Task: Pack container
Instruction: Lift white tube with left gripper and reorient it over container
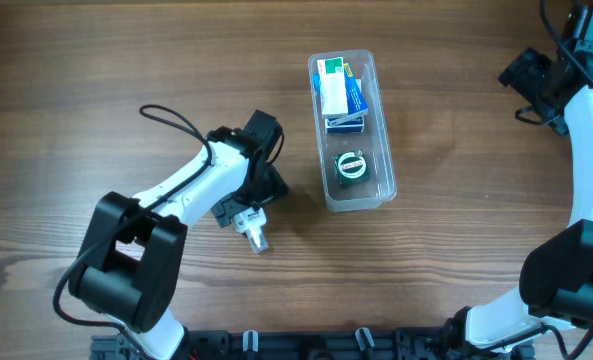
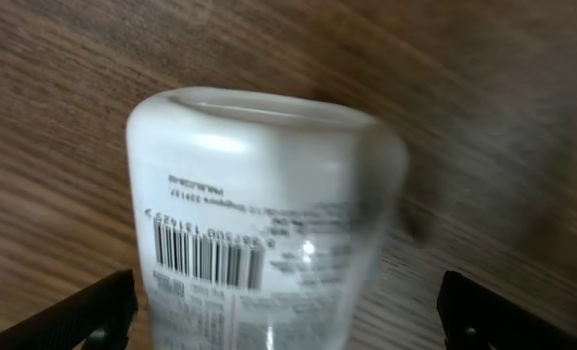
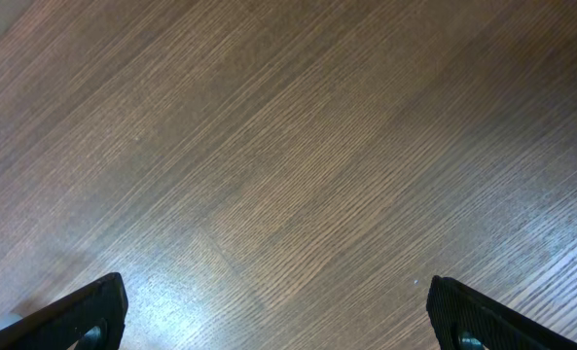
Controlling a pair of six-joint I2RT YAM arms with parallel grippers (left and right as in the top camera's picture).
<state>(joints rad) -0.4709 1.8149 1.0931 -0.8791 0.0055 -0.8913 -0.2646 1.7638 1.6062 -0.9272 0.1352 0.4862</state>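
Observation:
The clear plastic container (image 1: pixel 379 182) lies lengthwise at the table's middle. It holds a white and green box (image 1: pixel 331 88), a blue box (image 1: pixel 353 98) and a square dark green box with a round white label. A small white bottle (image 1: pixel 256 236) with a barcode label lies on the table to the container's left. It fills the left wrist view (image 2: pixel 269 214). My left gripper (image 1: pixel 244 212) is open, with its fingers on either side of the bottle (image 2: pixel 283 321). My right gripper (image 1: pixel 532 84) is open and empty over bare table at the far right (image 3: pixel 278 321).
The wooden table (image 1: pixel 456 250) runs under everything. My left arm (image 1: pixel 176 190) reaches in from the front left. My right arm (image 1: pixel 586 150) stands along the right edge.

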